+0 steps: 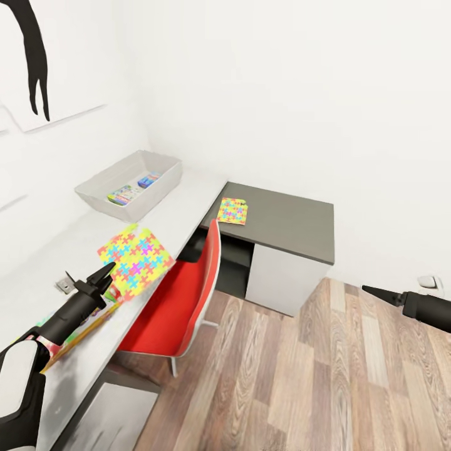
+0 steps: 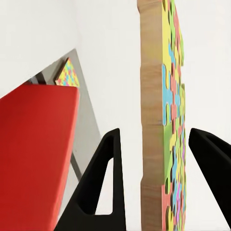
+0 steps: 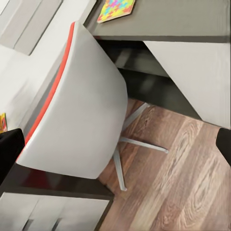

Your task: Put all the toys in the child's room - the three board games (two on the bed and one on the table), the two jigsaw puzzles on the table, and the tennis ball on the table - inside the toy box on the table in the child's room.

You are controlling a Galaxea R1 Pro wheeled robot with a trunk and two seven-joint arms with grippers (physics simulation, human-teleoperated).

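Head view: a thin multicoloured jigsaw puzzle square is gripped at its edge between the left gripper fingers above the long light grey table. Carrying to the shallow pale grey toy box is judged next. The right gripper state cannot be told.

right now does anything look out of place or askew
One jigsaw puzzle is tipped up off the table, between the left gripper fingers. The other puzzle lies on the low dark cabinet, away from the toy box.
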